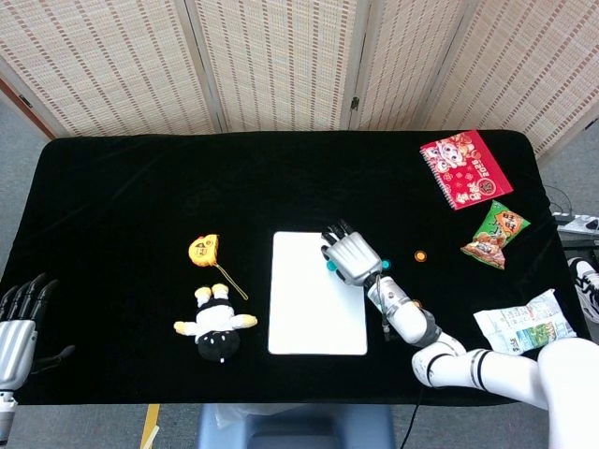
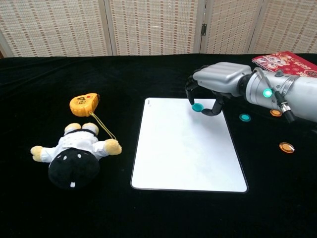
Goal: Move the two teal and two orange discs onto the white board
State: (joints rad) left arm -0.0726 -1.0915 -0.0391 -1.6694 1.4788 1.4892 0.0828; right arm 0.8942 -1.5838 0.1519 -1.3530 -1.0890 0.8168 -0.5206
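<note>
The white board (image 2: 183,153) (image 1: 309,309) lies flat at the table's middle. My right hand (image 2: 218,85) (image 1: 351,256) hovers over the board's upper right corner and pinches a teal disc (image 2: 197,107) (image 1: 331,268) between its fingertips, at or just above the board's surface. The second teal disc (image 2: 244,117) lies on the black cloth right of the board. One orange disc (image 2: 286,147) lies further right, and the other orange disc (image 2: 274,113) (image 1: 421,254) sits partly behind my forearm. My left hand (image 1: 19,323) hovers at the table's near left edge, fingers apart and holding nothing.
A plush toy (image 2: 74,153) and a yellow tape measure (image 2: 84,104) lie left of the board. A red booklet (image 2: 287,60) and two snack packets (image 1: 496,234) (image 1: 524,323) sit on the table's right side. A folding screen stands behind the table.
</note>
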